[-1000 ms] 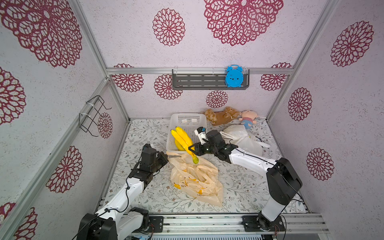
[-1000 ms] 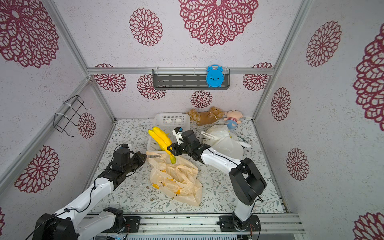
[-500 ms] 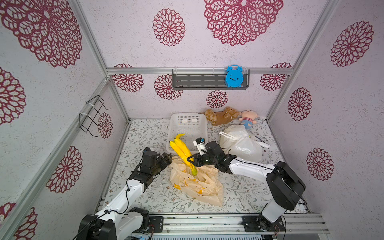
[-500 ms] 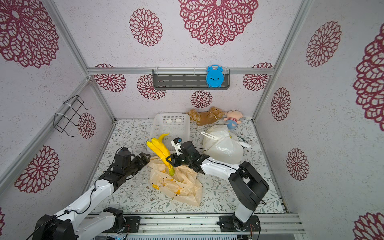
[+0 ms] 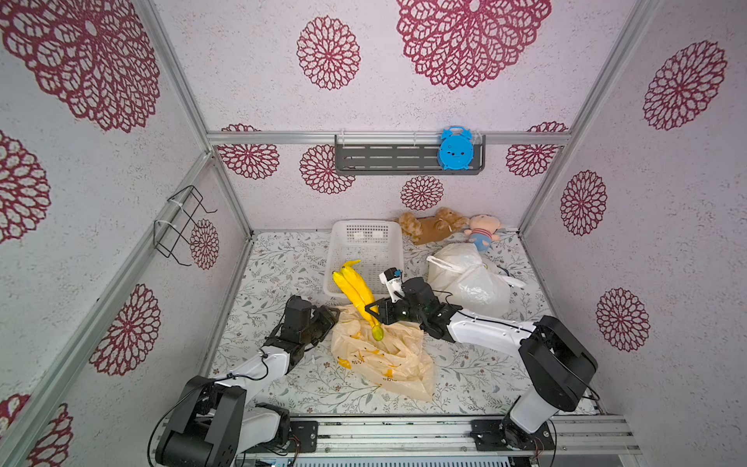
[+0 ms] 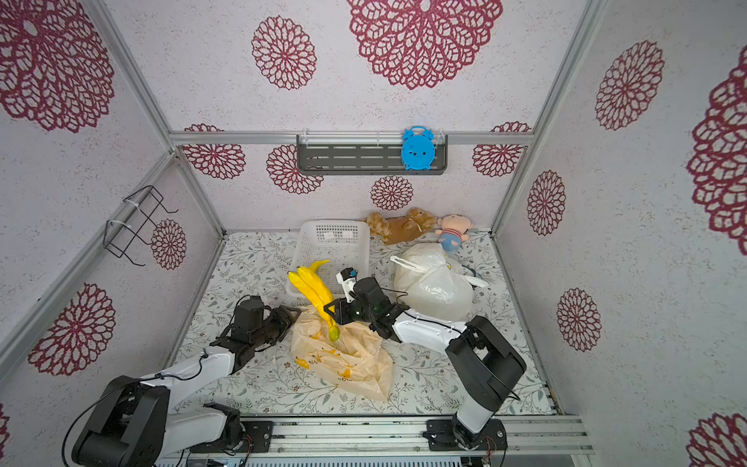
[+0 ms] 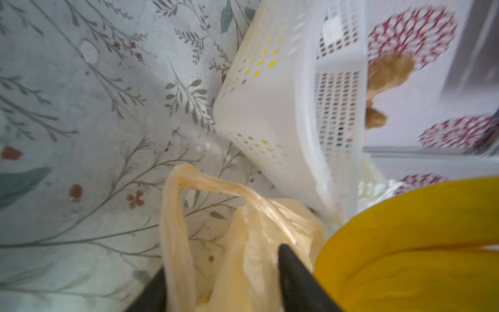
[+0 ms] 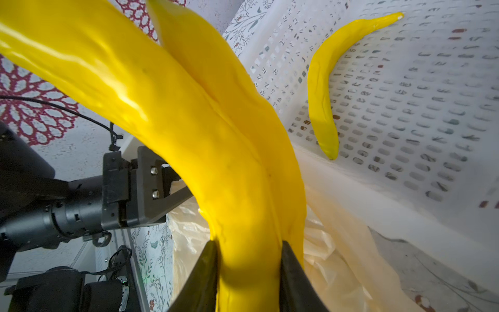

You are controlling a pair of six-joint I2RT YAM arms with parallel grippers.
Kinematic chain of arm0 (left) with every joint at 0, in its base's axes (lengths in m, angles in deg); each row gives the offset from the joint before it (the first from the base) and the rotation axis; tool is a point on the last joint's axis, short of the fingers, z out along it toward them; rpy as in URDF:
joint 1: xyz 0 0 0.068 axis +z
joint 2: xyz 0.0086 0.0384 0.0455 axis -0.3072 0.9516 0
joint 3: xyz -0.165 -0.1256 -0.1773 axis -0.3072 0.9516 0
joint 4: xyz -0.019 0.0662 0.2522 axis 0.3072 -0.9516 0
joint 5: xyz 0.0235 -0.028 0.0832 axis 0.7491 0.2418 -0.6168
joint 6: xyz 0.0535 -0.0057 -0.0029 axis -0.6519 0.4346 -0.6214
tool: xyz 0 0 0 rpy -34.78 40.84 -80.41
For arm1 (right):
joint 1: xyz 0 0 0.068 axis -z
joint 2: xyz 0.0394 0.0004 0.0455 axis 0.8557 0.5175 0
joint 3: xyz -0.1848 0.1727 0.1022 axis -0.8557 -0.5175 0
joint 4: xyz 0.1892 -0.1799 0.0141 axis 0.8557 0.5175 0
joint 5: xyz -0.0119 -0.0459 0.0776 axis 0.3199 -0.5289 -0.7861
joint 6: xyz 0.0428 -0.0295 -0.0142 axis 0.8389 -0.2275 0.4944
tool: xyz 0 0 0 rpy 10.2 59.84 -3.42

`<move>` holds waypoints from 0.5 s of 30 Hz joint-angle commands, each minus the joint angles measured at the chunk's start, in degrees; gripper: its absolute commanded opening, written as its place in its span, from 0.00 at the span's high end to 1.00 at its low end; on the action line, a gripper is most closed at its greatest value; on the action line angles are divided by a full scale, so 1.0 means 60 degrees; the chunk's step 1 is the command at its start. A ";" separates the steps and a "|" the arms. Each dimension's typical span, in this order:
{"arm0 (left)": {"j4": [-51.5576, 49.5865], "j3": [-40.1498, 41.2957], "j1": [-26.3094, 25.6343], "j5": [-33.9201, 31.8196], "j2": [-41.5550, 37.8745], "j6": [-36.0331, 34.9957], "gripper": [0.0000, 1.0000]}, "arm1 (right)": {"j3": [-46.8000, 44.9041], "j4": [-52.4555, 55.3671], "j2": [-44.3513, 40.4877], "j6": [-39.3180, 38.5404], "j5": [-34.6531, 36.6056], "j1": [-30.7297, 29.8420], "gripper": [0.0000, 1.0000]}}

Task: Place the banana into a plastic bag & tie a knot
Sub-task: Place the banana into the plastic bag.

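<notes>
Right gripper: we are clamping the right gripper (image 5: 372, 314) on the banana bunch (image 5: 357, 289), with one jaw pressing each side just above the stem.
Where the bunch is: we are holding it tilted, with its green stem end (image 5: 378, 334) down over the top of the plastic bag (image 5: 384, 356) and its tips leaning towards the basket (image 5: 364, 231).
Left gripper: we are reaching the left gripper (image 5: 330, 316) to the bag's far left corner. In the left wrist view the bag handle (image 7: 175, 216) is running between the two fingers, but we cannot tell whether they are pinching it or only standing around it.
Risk, mouth collapsing: if we are not really holding that film, the thin bag is likely sagging shut, and we are pushing the stem onto plastic rather than into the opening.
Risk, bag sliding: the bag is lying loose on the table, so pressing down at a slant is probably dragging it along.
Risk, bunch twisting: we are gripping low on a long, smooth bunch, so its upper part may swing and rotate between the jaws.
Risk, snagging: the bunch is passing just beside the basket's near rim, where a single banana (image 8: 321, 89) is lying, and it may catch there.
Risk, arms meeting: both grippers are working close together at the mouth.
</notes>
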 commanded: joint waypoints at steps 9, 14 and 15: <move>0.0363 0.0288 -0.0377 -0.0983 -0.2072 -0.0166 1.00 | -0.0392 -0.0566 -0.0040 -0.0659 0.0000 -0.0348 1.00; 0.0421 0.0419 -0.0450 -0.0963 -0.2391 -0.0306 1.00 | -0.0678 -0.0764 -0.0016 -0.1048 -0.0346 -0.0572 1.00; 0.0535 0.0497 -0.0461 -0.0976 -0.2435 -0.0342 1.00 | -0.0675 -0.0704 -0.0021 -0.1173 -0.0346 -0.0643 1.00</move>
